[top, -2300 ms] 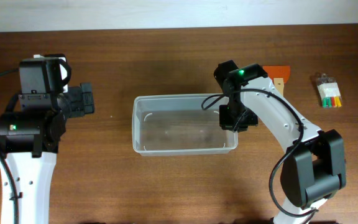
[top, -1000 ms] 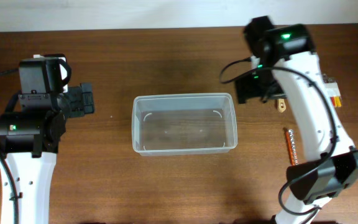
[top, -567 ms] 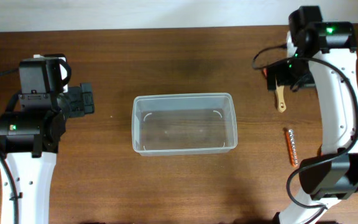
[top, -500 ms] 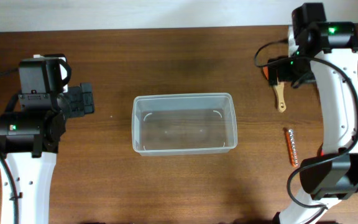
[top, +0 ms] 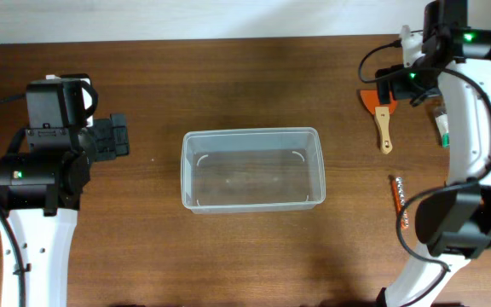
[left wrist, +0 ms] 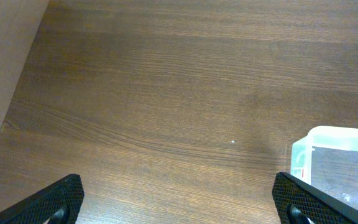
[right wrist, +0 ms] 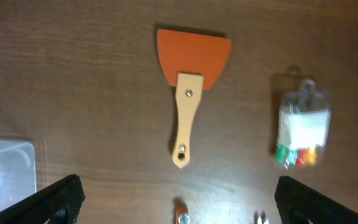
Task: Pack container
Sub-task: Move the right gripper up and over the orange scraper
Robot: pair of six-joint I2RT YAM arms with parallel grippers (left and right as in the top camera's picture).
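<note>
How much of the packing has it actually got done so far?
Nothing looks packed yet: the container is empty. In hand: nothing either. The right gripper is open above the orange scraper, seemingly lining up on it, and the left gripper is open off to the side. Left to do: the scraper, the small clear packet and the thin stick all lie on the table outside the container.

Light fell evenly from above in the overhead view, which was sharp; the clear plastic rectangular tub [top: 252, 170] carried small white glints and threw a faint, soft shadow. The left wrist view showed the dark brown wooden table [left wrist: 166, 93] with crisp grain. The right wrist view was dimmer and blurred, the orange-bladed wooden-handled scraper [right wrist: 188, 99] soft-edged.
</note>
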